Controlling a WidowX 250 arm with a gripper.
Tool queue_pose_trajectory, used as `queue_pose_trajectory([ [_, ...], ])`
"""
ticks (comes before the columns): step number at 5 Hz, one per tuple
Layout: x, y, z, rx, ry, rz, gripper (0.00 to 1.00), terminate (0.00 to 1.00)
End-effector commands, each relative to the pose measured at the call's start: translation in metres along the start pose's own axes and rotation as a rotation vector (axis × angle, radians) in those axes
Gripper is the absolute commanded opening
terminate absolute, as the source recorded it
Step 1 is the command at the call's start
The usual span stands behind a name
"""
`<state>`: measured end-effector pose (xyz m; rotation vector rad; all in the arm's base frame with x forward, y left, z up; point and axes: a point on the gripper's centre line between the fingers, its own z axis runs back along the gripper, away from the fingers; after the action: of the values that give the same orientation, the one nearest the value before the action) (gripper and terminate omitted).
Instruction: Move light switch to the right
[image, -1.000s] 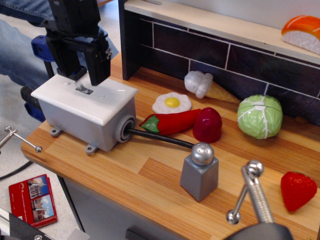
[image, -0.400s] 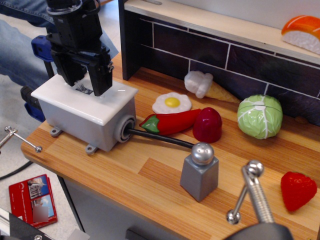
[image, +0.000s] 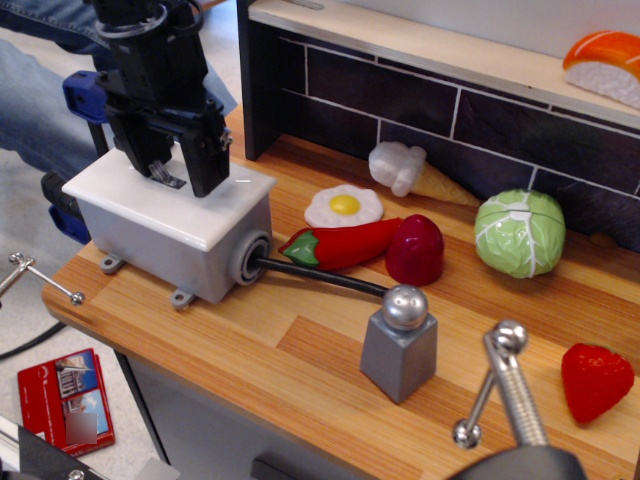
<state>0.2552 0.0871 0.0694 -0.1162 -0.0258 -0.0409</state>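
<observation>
Nearest the camera, at about five o'clock in the view, a blurred metal clamp screw (image: 505, 385) fills the foreground, and just beyond it a grey block with a silver ball top (image: 400, 343) stands on the wooden counter (image: 300, 370), with a strawberry (image: 595, 380) off at four o'clock. Further in, a black cable (image: 320, 277) runs toward nine o'clock into the grey box (image: 165, 250), whose white faceplate (image: 225, 190) faces up. The light switch (image: 166, 177), a small silver toggle, sticks out of that faceplate at roughly ten o'clock in the view, and it sits directly between the two black fingers of the gripper (image: 170, 172), which hangs down over the box from above. The fingers are spread apart, one on each side of the lever, and I cannot tell whether either one touches it. The relation that matters is this: the lever lies inside the gap, with the finger (image: 140, 155) on its nine o'clock side placed to push it toward three o'clock, along the long axis of the faceplate. Farther back lie the fried egg (image: 343, 206), the chilli (image: 340, 243) and the cabbage (image: 519, 232), well apart from the switch.
</observation>
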Motion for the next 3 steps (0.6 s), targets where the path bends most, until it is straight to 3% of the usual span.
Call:
queue_pose_trajectory([
  [1,0.002,-0.033,0.005,-0.036,-0.026,-0.001,1.00,0.00],
  [3,0.001,-0.045,0.005,-0.076,-0.030,0.064,1.00,0.00],
])
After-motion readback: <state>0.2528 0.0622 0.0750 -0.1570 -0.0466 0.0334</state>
